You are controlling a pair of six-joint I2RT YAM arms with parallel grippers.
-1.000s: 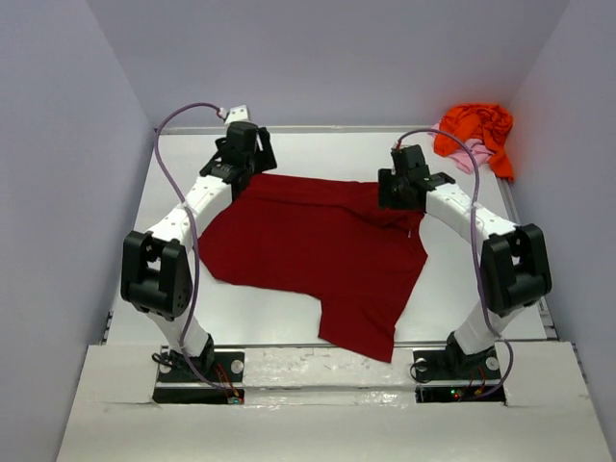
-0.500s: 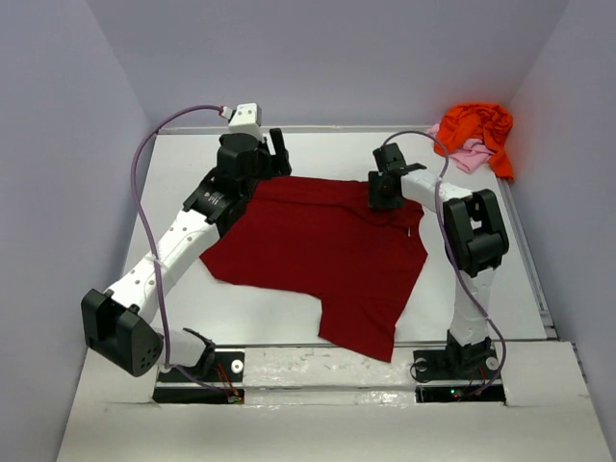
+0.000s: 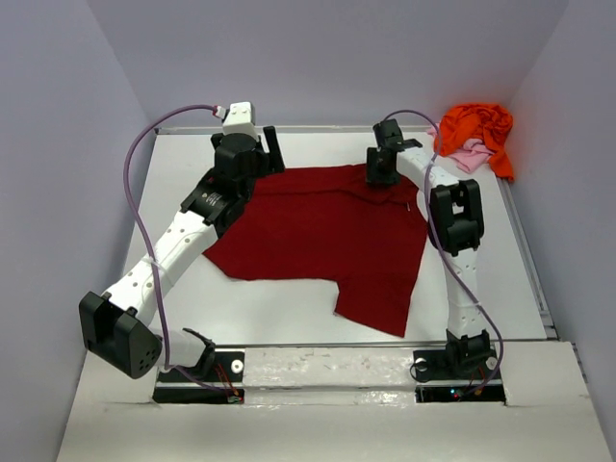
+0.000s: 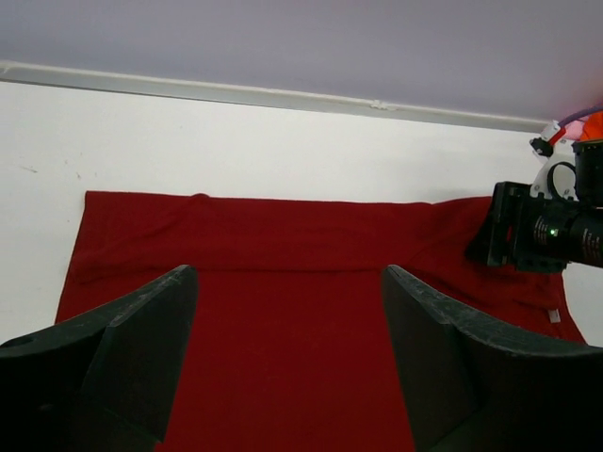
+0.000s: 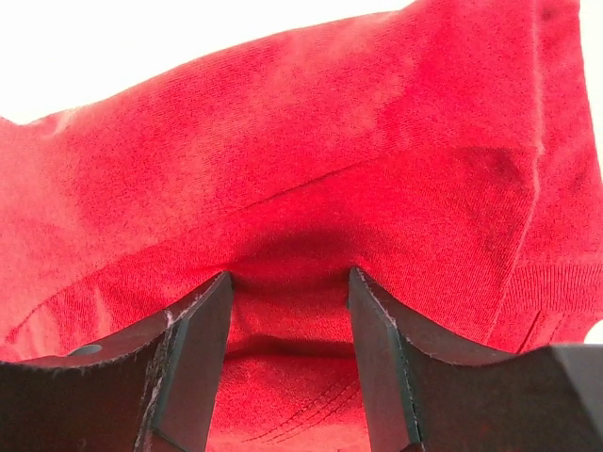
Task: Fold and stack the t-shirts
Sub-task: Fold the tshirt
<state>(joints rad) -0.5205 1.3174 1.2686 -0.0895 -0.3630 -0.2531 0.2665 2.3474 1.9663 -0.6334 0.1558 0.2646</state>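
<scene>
Top view: shows the dark red shirt point(image 3: 318, 241) spread nearly flat across the middle of the desk point(image 3: 269, 313), with one flap trailing toward the near edge on the right. Shows the orange shirt point(image 3: 476, 130) and the pink shirt point(image 3: 470, 154) bunched together in the far right corner, well apart from the red one and apparently not yet dealt with. Places the left pincer point(image 3: 271, 146) at the far left corner of the red shirt and the right pincer point(image 3: 380, 173) at its far right corner.

Left wrist view: looks down on the far border of the red shirt, straight and fairly smooth, running along the far edge of the desk. Shows the fingers point(image 4: 141, 330) spread wide above the cloth with nothing between them. Catches the right pincer low on the cloth at the right.

Right wrist view: shows the fingers point(image 5: 193, 358) apart and pressed into the red cloth, with a raised ridge of it between them, not squeezed shut on it by the look.

Judging from this: looks like the laying-out step, with no fold made yet. Calls next for closing both pincers on the two far corners and carrying them evenly toward the near edge. Probably wants the trailing flap flattened first, to avoid a skewed fold.
</scene>
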